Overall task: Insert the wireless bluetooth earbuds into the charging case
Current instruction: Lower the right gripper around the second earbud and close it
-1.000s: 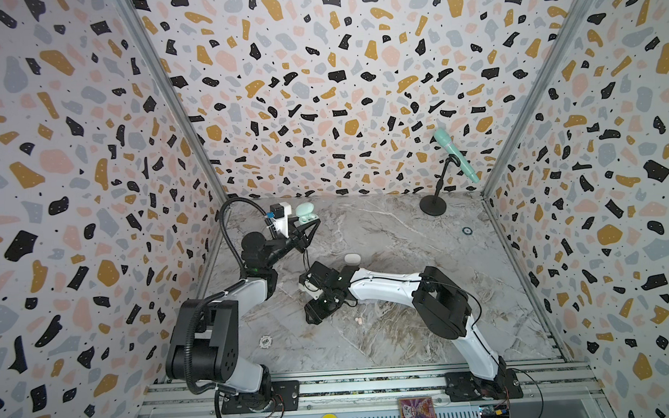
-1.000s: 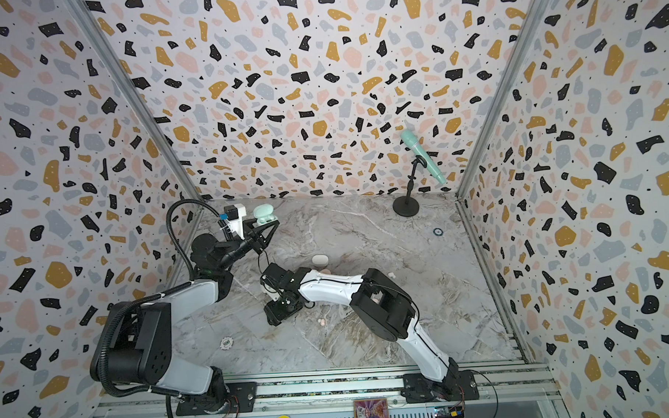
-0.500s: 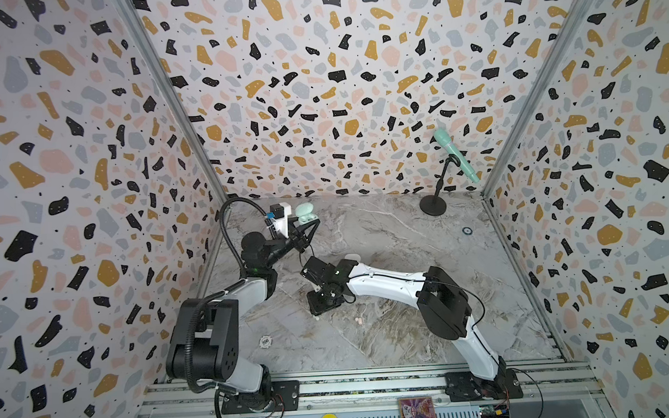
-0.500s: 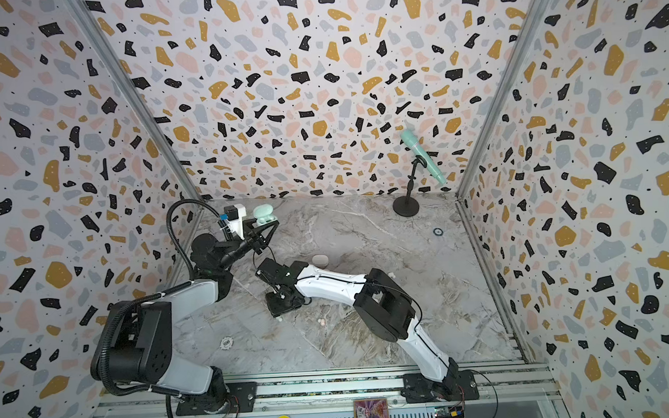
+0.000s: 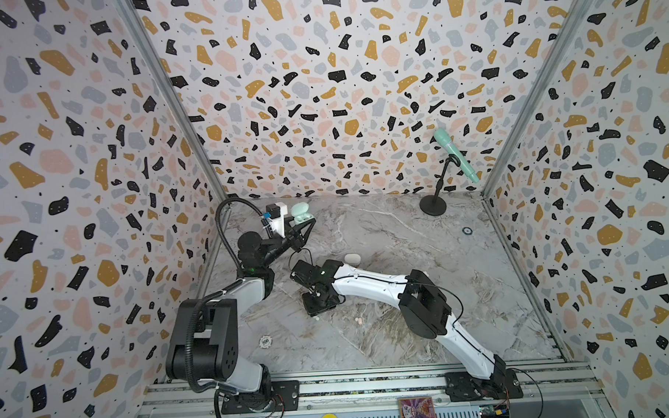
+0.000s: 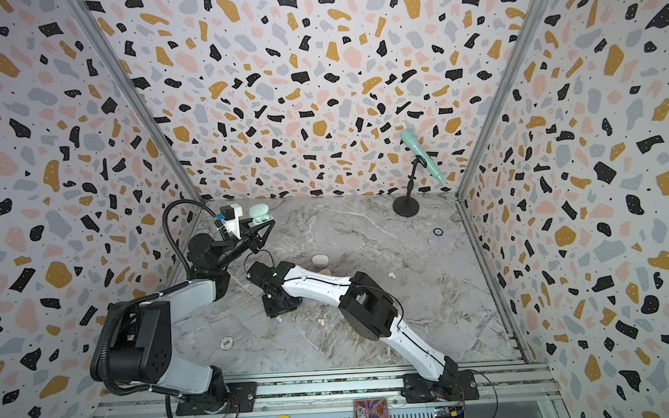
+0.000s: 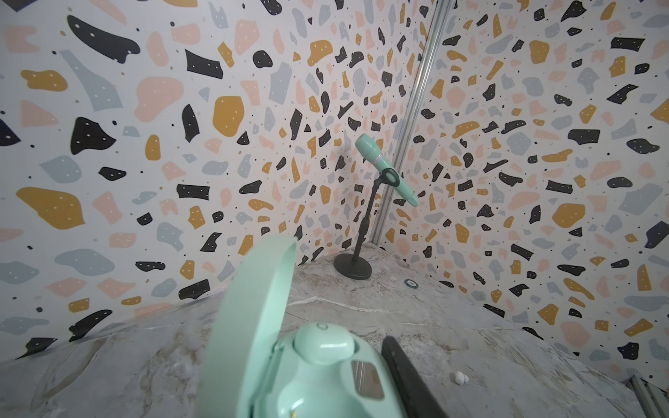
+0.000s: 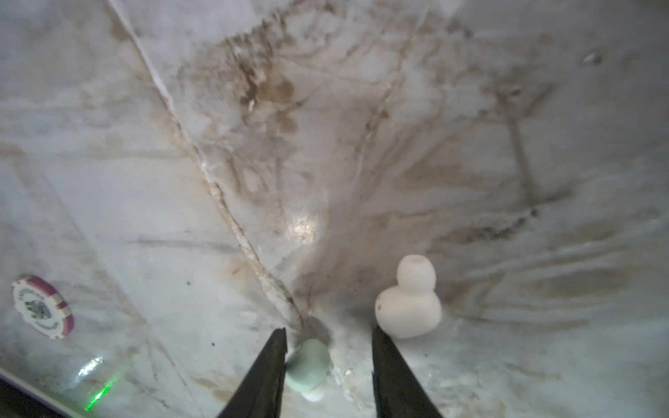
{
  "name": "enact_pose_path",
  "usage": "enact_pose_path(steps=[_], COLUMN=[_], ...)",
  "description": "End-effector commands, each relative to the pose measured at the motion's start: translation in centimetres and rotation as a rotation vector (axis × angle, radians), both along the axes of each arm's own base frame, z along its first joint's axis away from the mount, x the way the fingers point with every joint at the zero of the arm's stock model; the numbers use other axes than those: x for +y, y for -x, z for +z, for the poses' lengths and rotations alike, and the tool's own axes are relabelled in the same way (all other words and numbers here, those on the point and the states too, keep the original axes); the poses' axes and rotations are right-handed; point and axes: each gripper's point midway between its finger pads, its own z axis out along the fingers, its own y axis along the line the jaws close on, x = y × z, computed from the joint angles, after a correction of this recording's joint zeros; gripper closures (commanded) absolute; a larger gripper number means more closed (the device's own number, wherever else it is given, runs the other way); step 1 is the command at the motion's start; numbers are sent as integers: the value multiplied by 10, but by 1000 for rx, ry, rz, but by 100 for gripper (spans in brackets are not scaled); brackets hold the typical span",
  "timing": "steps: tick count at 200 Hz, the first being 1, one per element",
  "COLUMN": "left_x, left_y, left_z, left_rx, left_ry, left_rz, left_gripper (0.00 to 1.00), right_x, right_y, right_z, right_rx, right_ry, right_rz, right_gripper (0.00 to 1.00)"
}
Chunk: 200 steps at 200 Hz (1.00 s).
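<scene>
Left of centre in both top views: right hand (image 8: 328, 334) points down at grey marble-patterned worktop (image 5: 403, 246). Its jaws stand apart, straddling a tiny mint-green bean-shaped earbud (image 8: 307, 365). The bud touches one finger and is clear of the other. White plastic earbud (image 8: 409, 304) lies just beside, outside the jaws. Upper left of worktop, near back wall: left hand (image 5: 299, 223) clenched on mint-green pebble-shaped charging case (image 7: 311, 383), lid open, second mint-green earbud (image 7: 322, 342) seated inside.

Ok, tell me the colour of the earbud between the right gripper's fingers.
The earbud is mint green, best seen in the right wrist view.
</scene>
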Motion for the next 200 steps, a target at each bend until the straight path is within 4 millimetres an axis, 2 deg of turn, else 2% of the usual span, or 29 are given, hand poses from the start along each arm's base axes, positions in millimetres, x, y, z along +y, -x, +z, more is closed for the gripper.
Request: enact_pose_path(steps=[1,58,151,200], left_x=[2,3,3,3], left_y=[0,1,3,3], left_z=[25,28,30,29], left_rx=[-98,-104,-109,-105], left_ry=[7,19,28,29], left_rz=[-9,-12,-18,-20], left_gripper=[65,65,65,64], right_x=[-6,-5,-1,-2], right_y=[2,8,15,20], right_z=[18,17,1,0], right_rx=[-17,4,58,71], right_ry=[36,51,75,90], right_rz=[-21,-13,12,20], right_gripper=[61,63,63,67])
